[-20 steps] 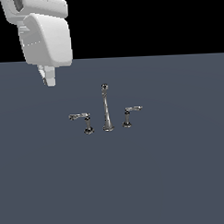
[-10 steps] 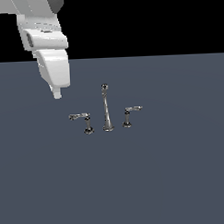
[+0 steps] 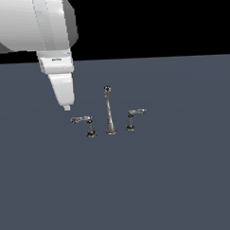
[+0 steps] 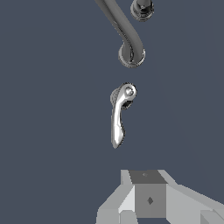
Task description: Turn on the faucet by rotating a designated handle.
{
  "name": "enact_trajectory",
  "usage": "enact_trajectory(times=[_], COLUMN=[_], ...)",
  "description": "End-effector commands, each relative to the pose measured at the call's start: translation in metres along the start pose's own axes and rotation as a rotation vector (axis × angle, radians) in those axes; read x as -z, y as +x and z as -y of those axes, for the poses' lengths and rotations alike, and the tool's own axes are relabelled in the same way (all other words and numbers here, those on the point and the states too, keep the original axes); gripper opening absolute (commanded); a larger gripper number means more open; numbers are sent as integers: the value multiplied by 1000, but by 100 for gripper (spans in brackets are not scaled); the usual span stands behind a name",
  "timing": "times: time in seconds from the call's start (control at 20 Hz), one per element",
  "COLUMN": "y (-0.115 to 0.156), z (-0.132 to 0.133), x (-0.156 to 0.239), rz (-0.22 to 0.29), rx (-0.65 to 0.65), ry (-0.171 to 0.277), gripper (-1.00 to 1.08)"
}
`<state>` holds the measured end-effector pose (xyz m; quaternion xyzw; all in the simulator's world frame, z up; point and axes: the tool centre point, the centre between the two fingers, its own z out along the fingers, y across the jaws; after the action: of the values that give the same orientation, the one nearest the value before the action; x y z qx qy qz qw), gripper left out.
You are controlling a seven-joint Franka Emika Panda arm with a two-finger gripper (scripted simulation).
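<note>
Flat, matte slate-grey surface (image 3: 186, 180). Above it, smooth white arm casing tapering down to the end effector (image 3: 67, 107), grip state impossible to tell. Tiny polished chrome faucet (image 3: 108, 112), thin tapering ball-tipped spout. At the exterior view's left, the long-armed flat handle (image 3: 82, 119), just below the end effector, apart.

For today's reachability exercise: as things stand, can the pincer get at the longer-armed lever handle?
Probably yes. The pincer hangs just off the free end of the handle, with nothing between them; the spout and shorter handle stand on its far side.
</note>
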<state>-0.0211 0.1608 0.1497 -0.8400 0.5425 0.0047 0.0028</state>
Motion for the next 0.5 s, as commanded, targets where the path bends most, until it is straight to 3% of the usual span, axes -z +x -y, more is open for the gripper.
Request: enact_trajectory(times=[0.0, 0.45], y=[6, 28], z=[12, 43], x=[-13, -50], rz=[-4, -12], rx=[-47, -182], ry=[0, 0], gripper=[-100, -100])
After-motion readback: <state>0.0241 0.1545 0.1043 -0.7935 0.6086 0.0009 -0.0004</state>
